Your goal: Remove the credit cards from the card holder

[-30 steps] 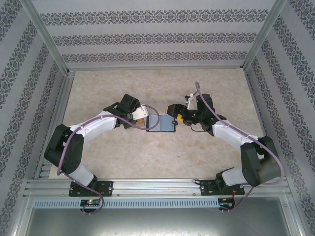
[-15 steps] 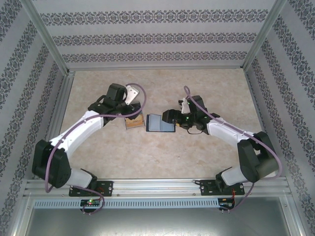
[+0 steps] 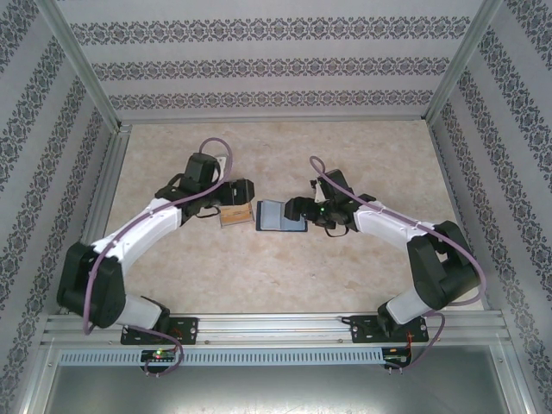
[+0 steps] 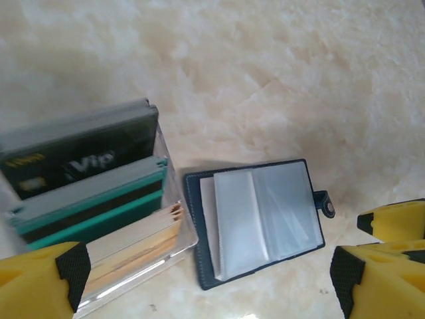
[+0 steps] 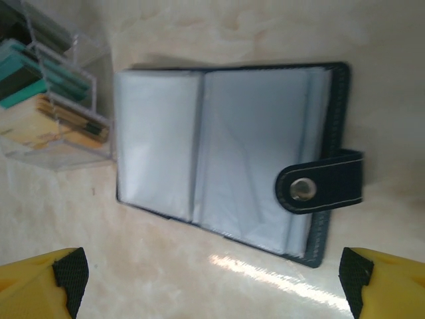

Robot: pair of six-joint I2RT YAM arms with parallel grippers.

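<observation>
The card holder (image 3: 278,216) lies open on the table, its clear sleeves (image 4: 262,222) facing up and its snap tab (image 5: 319,186) at the right edge. The credit cards (image 4: 86,179), dark grey, teal and tan, stand on edge in a clear box (image 3: 235,214) just left of the holder. My left gripper (image 3: 241,190) hovers open above the box and holder, with nothing between its fingers (image 4: 40,282). My right gripper (image 3: 299,207) is open at the holder's right side, low over the table. Its yellow fingertips (image 5: 385,282) straddle the bare surface in front of the holder (image 5: 226,153).
The clear box (image 5: 60,106) nearly touches the holder's left edge. Patterned walls and metal rails (image 3: 103,198) close in the beige table on three sides. Both arms reach in from the near edge and meet at the middle.
The left gripper, shut on a tan card a second ago, has opened and drawn back over the box. The right gripper has moved lower toward the holder's tab.
</observation>
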